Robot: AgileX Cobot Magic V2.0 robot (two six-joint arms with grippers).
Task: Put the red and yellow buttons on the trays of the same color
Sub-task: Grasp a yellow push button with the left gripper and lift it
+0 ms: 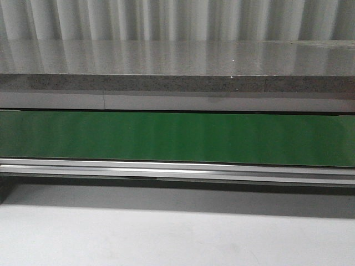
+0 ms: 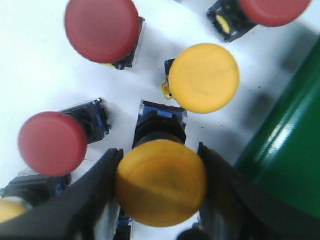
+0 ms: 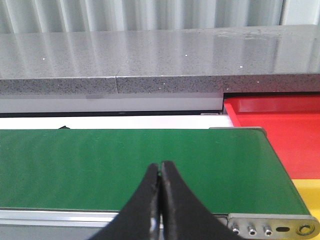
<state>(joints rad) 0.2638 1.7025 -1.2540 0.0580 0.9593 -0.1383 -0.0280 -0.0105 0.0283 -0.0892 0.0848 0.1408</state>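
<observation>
Front view showed only the green belt and grey counter; no arms or buttons.

Left hand straddled a yellow button, fingers at its sides; contact unclear. At 1 o'clock of it, a second yellow button. Red buttons: three, one cropped.

Right hand was closed, empty, over the belt. Red tray and yellow tray both cropped.
</observation>
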